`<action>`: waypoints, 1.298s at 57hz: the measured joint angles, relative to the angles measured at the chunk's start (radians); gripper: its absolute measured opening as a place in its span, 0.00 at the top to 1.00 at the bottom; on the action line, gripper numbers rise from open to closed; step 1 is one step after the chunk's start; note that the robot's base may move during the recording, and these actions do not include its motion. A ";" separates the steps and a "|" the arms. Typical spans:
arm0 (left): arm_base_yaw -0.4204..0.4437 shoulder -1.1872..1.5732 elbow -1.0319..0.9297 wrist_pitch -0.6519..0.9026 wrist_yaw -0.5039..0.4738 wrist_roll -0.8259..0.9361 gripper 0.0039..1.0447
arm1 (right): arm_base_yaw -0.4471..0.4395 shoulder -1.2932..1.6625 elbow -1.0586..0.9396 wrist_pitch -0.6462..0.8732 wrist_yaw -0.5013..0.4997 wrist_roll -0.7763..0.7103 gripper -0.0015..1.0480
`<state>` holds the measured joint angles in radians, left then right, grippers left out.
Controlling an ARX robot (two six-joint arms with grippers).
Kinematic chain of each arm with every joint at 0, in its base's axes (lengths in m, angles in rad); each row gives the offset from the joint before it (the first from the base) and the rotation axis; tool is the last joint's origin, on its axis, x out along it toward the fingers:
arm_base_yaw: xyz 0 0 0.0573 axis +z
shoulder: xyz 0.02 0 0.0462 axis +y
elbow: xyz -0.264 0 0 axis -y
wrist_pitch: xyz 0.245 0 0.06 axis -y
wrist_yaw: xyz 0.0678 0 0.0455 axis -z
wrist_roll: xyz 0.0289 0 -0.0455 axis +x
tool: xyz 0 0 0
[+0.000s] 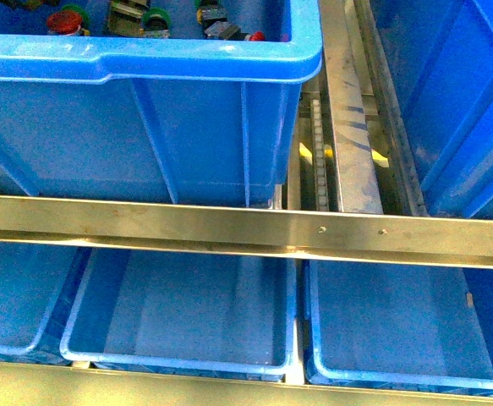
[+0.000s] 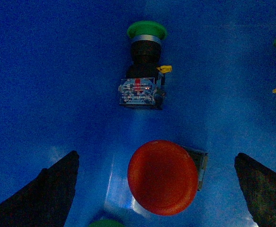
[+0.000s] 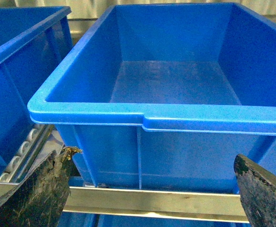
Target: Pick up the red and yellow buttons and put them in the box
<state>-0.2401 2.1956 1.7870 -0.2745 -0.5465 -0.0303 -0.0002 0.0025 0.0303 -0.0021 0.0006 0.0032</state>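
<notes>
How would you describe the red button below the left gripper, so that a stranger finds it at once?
On the blue bin floor in the left wrist view, between the fingers of the open left gripper, sits one push-button. Its cap is red; the green-capped button beyond lies on its side.

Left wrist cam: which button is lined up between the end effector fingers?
The red button, cap facing the camera, centred in the open left end effector; the green button lies on its side beyond it.
</notes>
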 joint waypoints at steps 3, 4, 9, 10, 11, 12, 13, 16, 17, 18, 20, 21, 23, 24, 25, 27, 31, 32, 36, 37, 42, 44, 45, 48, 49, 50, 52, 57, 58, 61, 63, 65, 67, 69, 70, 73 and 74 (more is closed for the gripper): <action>-0.001 0.005 0.008 -0.005 -0.001 -0.004 0.07 | 0.000 0.000 0.000 0.000 0.000 0.000 0.06; -0.002 0.008 0.014 -0.010 -0.003 -0.006 0.07 | 0.000 0.000 0.000 0.000 0.000 0.000 0.06; -0.005 0.020 0.034 -0.024 -0.003 -0.016 0.07 | 0.000 0.000 0.000 0.000 0.000 0.000 0.06; -0.005 0.024 0.038 -0.030 -0.004 -0.018 0.07 | 0.000 0.000 0.000 0.000 0.000 0.000 0.06; -0.006 0.026 0.040 -0.033 -0.004 -0.020 0.07 | 0.000 0.000 0.000 0.000 0.000 0.000 0.06; -0.006 0.029 0.043 -0.035 -0.004 -0.021 0.07 | 0.000 0.000 0.000 0.000 0.000 0.000 0.06; -0.007 0.031 0.045 -0.035 -0.004 -0.021 0.07 | 0.000 0.000 0.000 0.000 0.000 0.000 0.06; -0.008 0.037 0.052 -0.040 -0.005 -0.025 0.07 | 0.000 0.000 0.000 0.000 0.000 0.000 0.06; -0.009 0.039 0.054 -0.043 -0.006 -0.025 0.07 | 0.000 0.000 0.000 0.000 0.000 0.000 0.06; -0.009 0.042 0.056 -0.045 -0.007 -0.027 0.07 | 0.000 0.000 0.000 0.000 0.000 0.000 0.06; -0.011 0.046 0.061 -0.051 -0.007 -0.029 0.07 | 0.000 0.000 0.000 0.000 0.000 0.000 0.06; -0.011 0.048 0.062 -0.053 -0.007 -0.030 0.07 | 0.000 0.000 0.000 0.000 0.000 0.000 0.06; -0.012 0.051 0.066 -0.057 -0.007 -0.034 0.07 | 0.000 0.000 0.000 0.000 0.000 0.000 0.06; -0.013 0.053 0.070 -0.063 -0.008 -0.037 0.07 | 0.000 0.000 0.000 0.000 0.000 0.000 0.06; -0.013 0.057 0.074 -0.069 -0.010 -0.040 0.07 | 0.000 0.000 0.000 0.000 0.000 0.000 0.06; -0.014 0.062 0.081 -0.073 -0.010 -0.042 0.07 | 0.000 0.000 0.000 0.000 0.000 0.000 0.06; -0.016 0.070 0.098 -0.081 -0.011 -0.047 0.07 | 0.000 0.000 0.000 0.000 0.000 0.000 0.06; -0.016 0.072 0.101 -0.083 -0.011 -0.048 0.07 | 0.000 0.000 0.000 0.000 0.000 0.000 0.06; -0.018 0.082 0.116 -0.097 -0.020 -0.052 0.07 | 0.000 0.000 0.000 0.000 0.000 0.000 0.06; -0.018 0.083 0.116 -0.097 -0.020 -0.052 0.07 | 0.000 0.000 0.000 0.000 0.000 0.000 0.06; -0.019 0.090 0.120 -0.105 -0.025 -0.059 0.15 | 0.000 0.000 0.000 0.000 0.000 0.000 0.06; -0.019 0.094 0.121 -0.106 -0.026 -0.061 0.21 | 0.000 0.000 0.000 0.000 0.000 0.000 0.06; -0.019 0.095 0.122 -0.106 -0.026 -0.062 0.22 | 0.000 0.000 0.000 0.000 0.000 0.000 0.06; -0.019 0.098 0.122 -0.108 -0.030 -0.067 0.31 | 0.000 0.000 0.000 0.000 0.000 0.000 0.06; -0.019 0.099 0.122 -0.109 -0.031 -0.067 0.33 | 0.000 0.000 0.000 0.000 0.000 0.000 0.06; -0.019 0.100 0.122 -0.109 -0.030 -0.069 0.36 | 0.000 0.000 0.000 0.000 0.000 0.000 0.06; -0.019 0.100 0.122 -0.109 -0.029 -0.071 0.39 | 0.000 0.000 0.000 0.000 0.000 0.000 0.06; -0.019 0.101 0.122 -0.109 -0.033 -0.078 0.51 | 0.000 0.000 0.000 0.000 0.000 0.000 0.06; -0.019 0.101 0.122 -0.109 -0.033 -0.081 0.55 | 0.000 0.000 0.000 0.000 0.000 0.000 0.06; -0.019 0.101 0.122 -0.108 -0.037 -0.087 0.62 | 0.000 0.000 0.000 0.000 0.000 0.000 0.06; -0.019 0.101 0.122 -0.106 -0.039 -0.089 0.65 | 0.000 0.000 0.000 0.000 0.000 0.000 0.06; -0.019 0.101 0.122 -0.104 -0.040 -0.092 0.67 | 0.000 0.000 0.000 0.000 0.000 0.000 0.06; -0.019 0.101 0.121 -0.100 -0.040 -0.093 0.68 | 0.000 0.000 0.000 0.000 0.000 0.000 0.06; -0.019 0.101 0.120 -0.097 -0.040 -0.094 0.68 | 0.000 0.000 0.000 0.000 0.000 0.000 0.06; -0.019 0.101 0.120 -0.096 -0.040 -0.094 0.68 | 0.000 0.000 0.000 0.000 0.000 0.000 0.06; -0.019 0.100 0.113 -0.089 -0.040 -0.095 0.68 | 0.000 0.000 0.000 0.000 0.000 0.000 0.06; -0.019 0.100 0.110 -0.085 -0.041 -0.096 0.68 | 0.000 0.000 0.000 0.000 0.000 0.000 0.06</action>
<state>-0.2592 2.2955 1.8973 -0.3592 -0.5873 -0.1261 -0.0002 0.0025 0.0303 -0.0021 0.0006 0.0032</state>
